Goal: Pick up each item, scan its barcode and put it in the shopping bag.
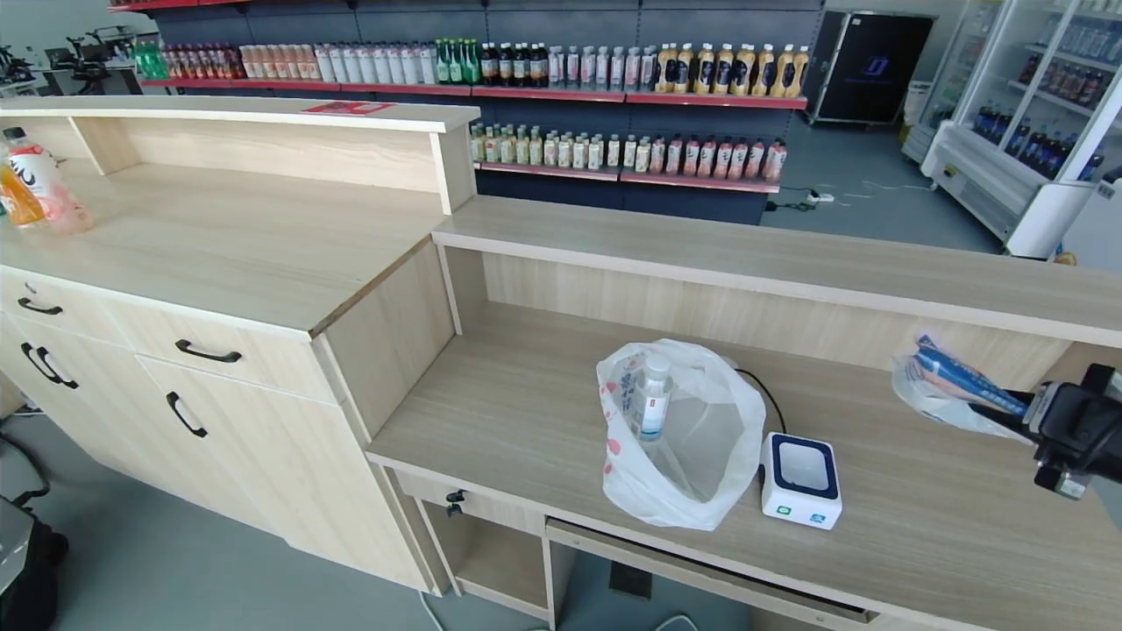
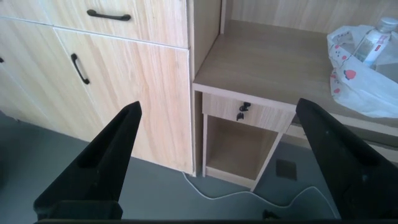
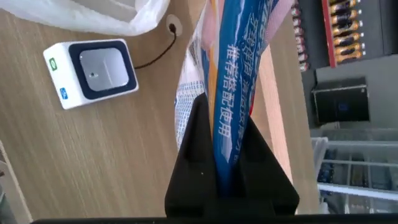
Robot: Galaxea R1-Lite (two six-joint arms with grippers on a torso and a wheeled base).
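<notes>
My right pincer (image 3: 225, 124) clamps a blue packet (image 1: 960, 377). On the tabletop, the open white shopping bag (image 1: 701, 478) holds an upright clear bottle (image 1: 650, 399), with the white scanner (image 1: 799, 479) just beside it.

The head view looks down across the counter (image 1: 508, 394) toward shop shelves (image 1: 614, 92). The left wrist view, out before the counter's front, shares the shopping bag (image 2: 360, 81) with it; the right, close above its top, shares the scanner (image 3: 93, 71).

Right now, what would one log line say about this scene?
right gripper: shut on blue packet | left gripper: open | shopping bag: holds bottle | scanner: beside bag
</notes>
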